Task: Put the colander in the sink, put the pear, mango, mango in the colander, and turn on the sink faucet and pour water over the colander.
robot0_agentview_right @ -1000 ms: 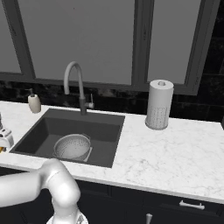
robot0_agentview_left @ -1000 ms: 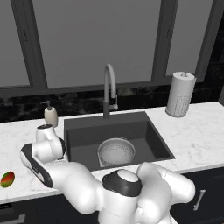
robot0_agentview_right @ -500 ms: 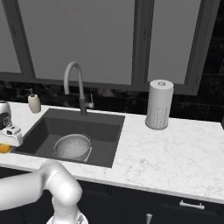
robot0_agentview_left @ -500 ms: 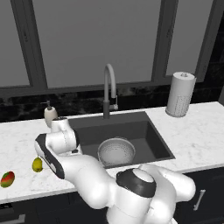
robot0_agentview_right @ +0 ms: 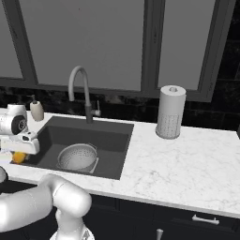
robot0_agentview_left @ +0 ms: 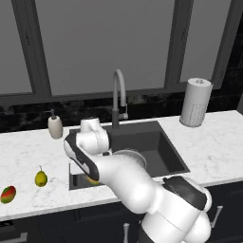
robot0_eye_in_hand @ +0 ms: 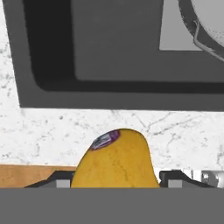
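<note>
1 colander (robot0_agentview_right: 77, 157) in 1 sink (robot0_agentview_right: 110, 136); 2 mangos: orange-yellow (robot0_eye_in_hand: 114, 159), red-green (robot0_agentview_left: 8, 194) at 9 o'clock; 1 pear (robot0_agentview_left: 41, 178); 1 faucet (robot0_agentview_right: 80, 93); 1 soap bottle (robot0_agentview_left: 55, 126); 1 paper towel roll (robot0_agentview_right: 169, 112).

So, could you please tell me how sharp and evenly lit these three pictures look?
Left base view: soft, slightly blurry, flat light, faint shadows under the pear. Right base view: equally soft, the sink dark but readable. Hand view: crisp on the orange-yellow mango, no glare.
</note>
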